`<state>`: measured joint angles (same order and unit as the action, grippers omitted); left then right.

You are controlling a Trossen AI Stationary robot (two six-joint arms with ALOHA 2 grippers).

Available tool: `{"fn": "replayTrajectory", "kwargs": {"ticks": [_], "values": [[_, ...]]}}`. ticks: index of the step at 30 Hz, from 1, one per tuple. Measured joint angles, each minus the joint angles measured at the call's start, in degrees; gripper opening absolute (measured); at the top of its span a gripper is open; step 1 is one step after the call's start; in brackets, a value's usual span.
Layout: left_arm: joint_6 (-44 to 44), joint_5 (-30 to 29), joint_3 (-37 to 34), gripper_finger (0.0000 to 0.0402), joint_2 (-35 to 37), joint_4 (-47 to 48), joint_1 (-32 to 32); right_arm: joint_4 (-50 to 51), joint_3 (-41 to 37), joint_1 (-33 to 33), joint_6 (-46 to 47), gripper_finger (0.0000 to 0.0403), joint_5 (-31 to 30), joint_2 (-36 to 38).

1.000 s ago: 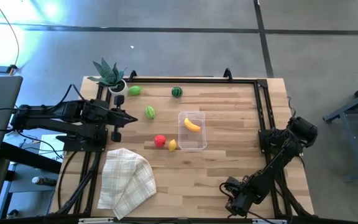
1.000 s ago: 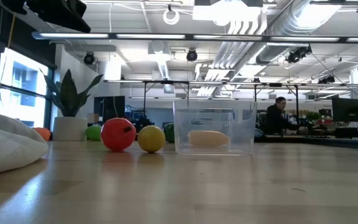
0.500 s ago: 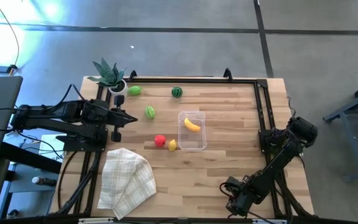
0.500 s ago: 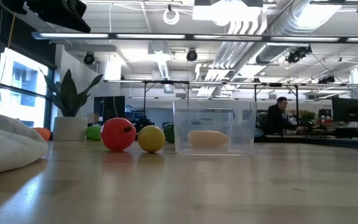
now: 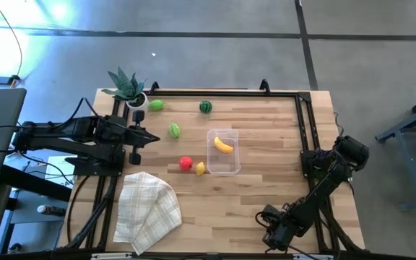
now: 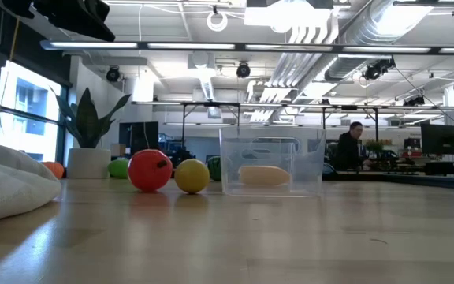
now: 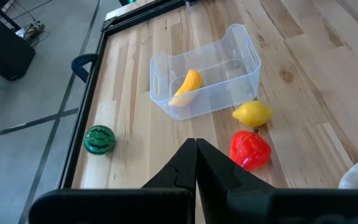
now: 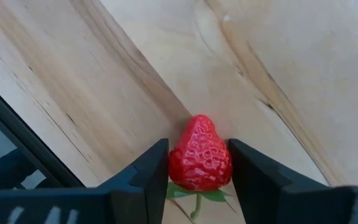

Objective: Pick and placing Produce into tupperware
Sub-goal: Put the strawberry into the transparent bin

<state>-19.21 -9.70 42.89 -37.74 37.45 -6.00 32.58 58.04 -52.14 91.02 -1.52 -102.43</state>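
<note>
The right gripper is down at the near right corner of the table, clamped on a red strawberry that sits snug between its two fingers. You only get that from the right wrist view; from above the berry is hidden under the gripper.

The left gripper hangs over the left edge of the table with its fingers pressed together, holding nothing. Ahead of it in its wrist view: the clear tub with a yellow banana inside, a lemon just beside the tub, and a red pepper next to the lemon. A dark green melon sits well apart from them.

The high view adds two light green pieces, the potted plant and a checked cloth. The low view shows a person far back in the room.
</note>
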Motion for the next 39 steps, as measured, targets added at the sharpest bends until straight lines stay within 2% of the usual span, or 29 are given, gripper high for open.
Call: {"fn": "replayTrajectory", "kwargs": {"ticks": [11,23,28,32,39], "values": [[0.01,-0.01,0.00,0.0001,0.00,0.00,0.00,0.19,-0.24,0.11,-1.56,0.0142,-2.24,5.24],[-0.01,0.01,0.00,0.0001,0.00,0.00,0.02,0.38,-0.13,4.81,-10.94,0.0142,-8.84,18.68],[0.00,0.00,0.00,0.0001,0.00,-0.02,0.02,-0.11,-0.11,10.62,-19.52,0.0142,-12.24,24.80],[0.00,0.01,0.00,0.0001,0.00,-0.02,0.01,-2.91,-0.06,18.13,-28.52,0.0142,-12.56,28.43],[0.01,0.01,0.00,0.0001,0.00,0.00,0.02,-5.49,2.79,34.77,-43.54,0.0142,-7.98,29.29]]}}
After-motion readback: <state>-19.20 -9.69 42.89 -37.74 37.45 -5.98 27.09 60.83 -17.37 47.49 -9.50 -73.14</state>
